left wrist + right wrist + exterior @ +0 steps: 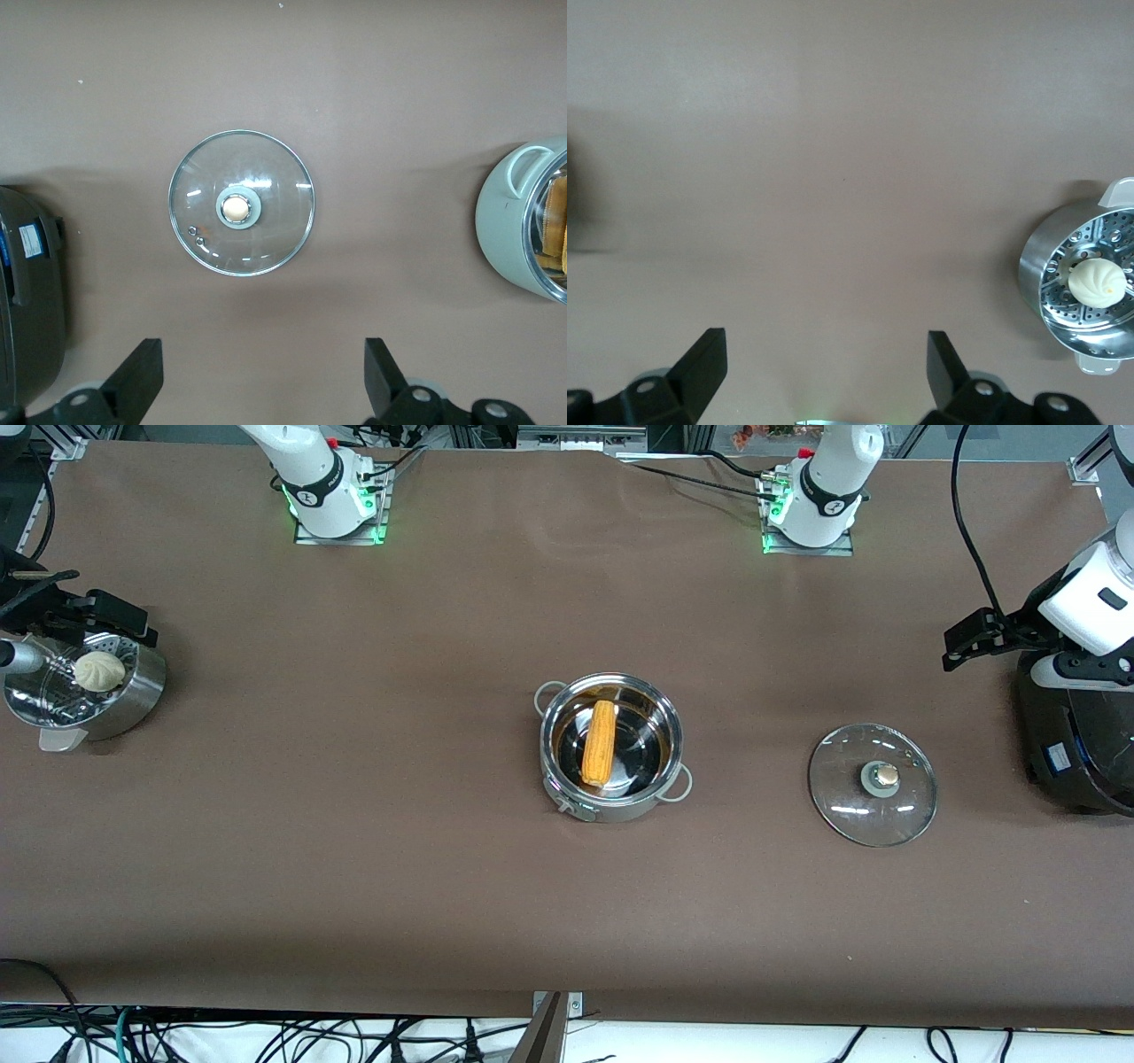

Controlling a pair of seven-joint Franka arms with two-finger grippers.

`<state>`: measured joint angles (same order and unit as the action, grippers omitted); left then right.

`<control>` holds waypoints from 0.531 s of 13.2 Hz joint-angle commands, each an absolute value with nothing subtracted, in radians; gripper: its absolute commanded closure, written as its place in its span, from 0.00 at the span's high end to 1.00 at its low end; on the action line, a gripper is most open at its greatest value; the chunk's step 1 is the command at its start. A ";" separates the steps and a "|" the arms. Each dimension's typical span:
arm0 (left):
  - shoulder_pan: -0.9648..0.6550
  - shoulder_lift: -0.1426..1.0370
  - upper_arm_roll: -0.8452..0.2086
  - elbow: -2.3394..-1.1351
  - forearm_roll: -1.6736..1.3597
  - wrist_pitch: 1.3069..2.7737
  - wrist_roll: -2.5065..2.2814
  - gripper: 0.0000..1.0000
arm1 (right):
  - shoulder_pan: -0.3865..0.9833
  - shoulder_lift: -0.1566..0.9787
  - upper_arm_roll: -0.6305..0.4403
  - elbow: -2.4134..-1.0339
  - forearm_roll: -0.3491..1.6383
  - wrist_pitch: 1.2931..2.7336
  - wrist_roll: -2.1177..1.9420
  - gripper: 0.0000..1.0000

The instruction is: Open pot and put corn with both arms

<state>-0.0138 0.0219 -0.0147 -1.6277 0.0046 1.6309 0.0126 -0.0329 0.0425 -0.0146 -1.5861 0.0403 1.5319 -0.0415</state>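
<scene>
A steel steamer (115, 691) stands near the edge of the table (354, 850) at the right arm's end, and a white bun (98, 670) lies in it on the perforated tray. A black cooker (1076, 753) sits at the edge at the left arm's end, with a small blue label (31, 241) on its side. Cables (266, 1036) hang below the table's near edge

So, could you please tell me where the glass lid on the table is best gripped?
I would grip the knob at the centre of the lid, coming straight down from above. The lid lies flat with the knob up, and its thin rim sits against the table.
</scene>
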 commanded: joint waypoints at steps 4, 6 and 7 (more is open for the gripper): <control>-0.021 0.037 -0.015 -1.592 0.023 1.600 0.009 1.00 | -0.035 -0.009 -0.015 -1.649 0.019 1.551 -0.060 1.00; -0.020 0.037 -0.015 -1.592 0.023 1.600 0.009 1.00 | -0.034 0.005 -0.014 -1.641 -0.027 1.551 -0.060 1.00; -0.020 0.037 -0.015 -1.592 0.023 1.600 0.009 1.00 | -0.034 0.024 -0.014 -1.626 -0.035 1.551 -0.060 1.00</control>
